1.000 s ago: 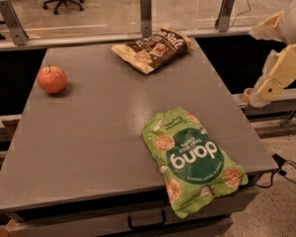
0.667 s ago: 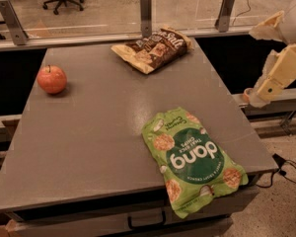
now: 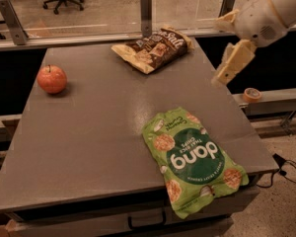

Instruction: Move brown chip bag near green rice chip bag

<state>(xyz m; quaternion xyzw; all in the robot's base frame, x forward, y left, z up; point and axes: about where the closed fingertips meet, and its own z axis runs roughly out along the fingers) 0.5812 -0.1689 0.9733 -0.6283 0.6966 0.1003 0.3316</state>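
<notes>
The brown chip bag (image 3: 153, 48) lies crinkled at the table's far edge, right of center. The green rice chip bag (image 3: 192, 159) lies flat at the front right corner, its lower end hanging over the table's front edge. My gripper (image 3: 219, 51) hovers in the air at the right edge of the table, to the right of the brown bag and above and behind the green bag. Its two cream fingers (image 3: 234, 60) are spread apart with nothing between them. It touches neither bag.
A red apple (image 3: 52, 79) sits near the left edge of the grey table (image 3: 98, 132). A glass barrier with metal posts (image 3: 146, 11) runs behind the table. A roll of tape (image 3: 251, 94) rests on a ledge to the right.
My gripper has moved left, from beyond the table's right side to over its right edge. The bags and the apple have not moved.
</notes>
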